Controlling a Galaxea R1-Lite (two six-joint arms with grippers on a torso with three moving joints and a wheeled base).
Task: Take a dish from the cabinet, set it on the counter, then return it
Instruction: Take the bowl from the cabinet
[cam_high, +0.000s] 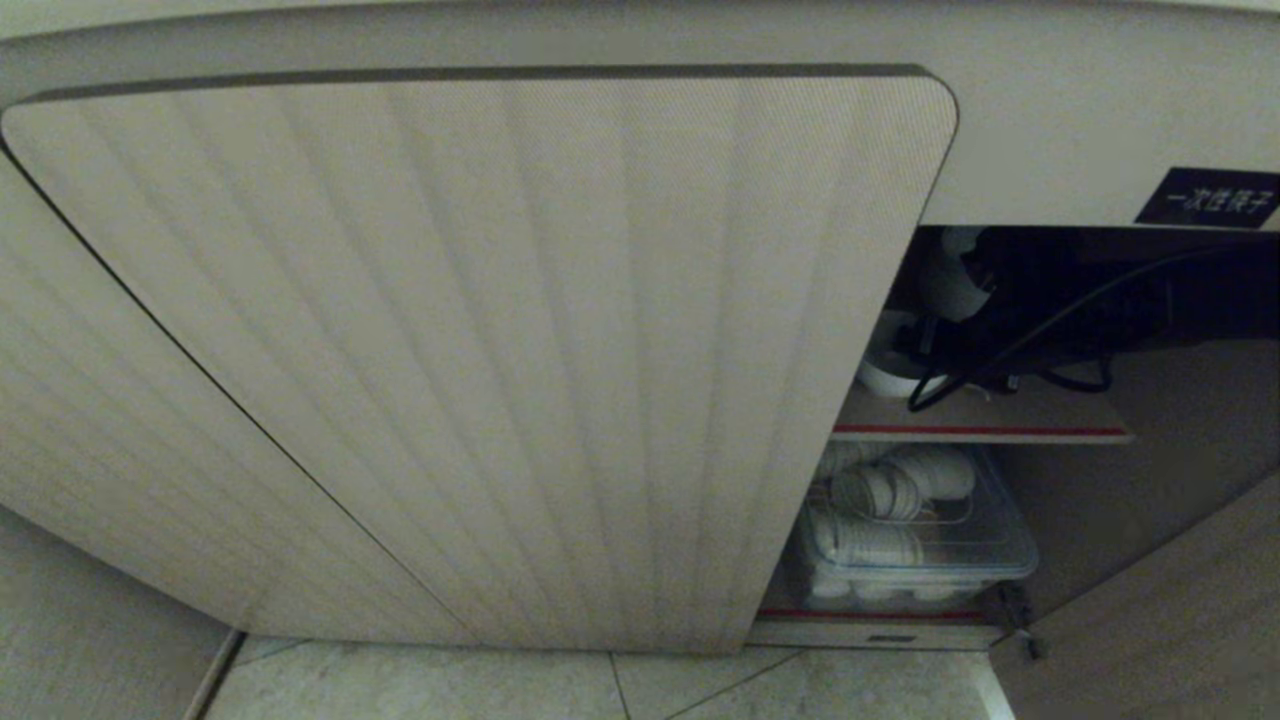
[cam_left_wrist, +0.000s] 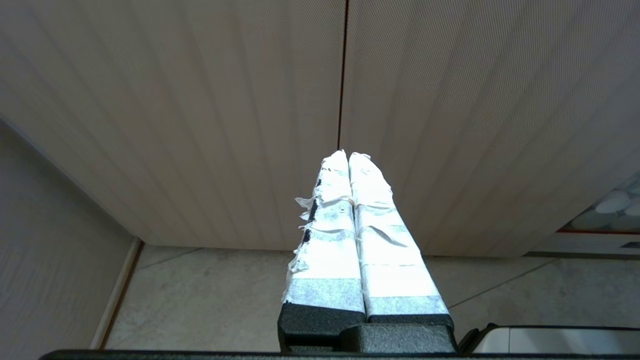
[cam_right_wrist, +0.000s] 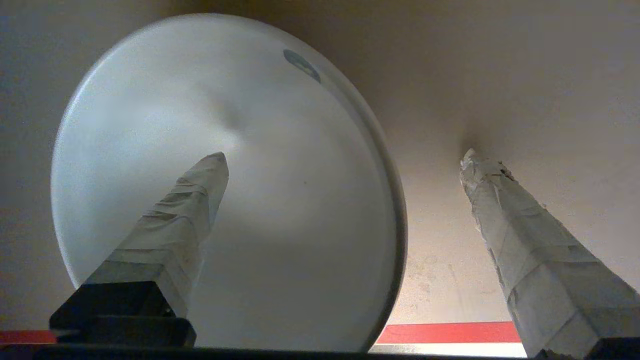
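White dish (cam_right_wrist: 280, 210) on cabinet (cam_high: 980, 425) shelf – right gripper (cam_right_wrist: 345, 155) wide apart, straddling rim – left gripper (cam_left_wrist: 348, 155) together

You can read one sign only: a small black label (cam_high: 1208, 197) with white Chinese characters, "一次性筷子", stuck on the beige front of the cabinet (cam_high: 1050, 130) just above its open compartment. You find no other lettering.
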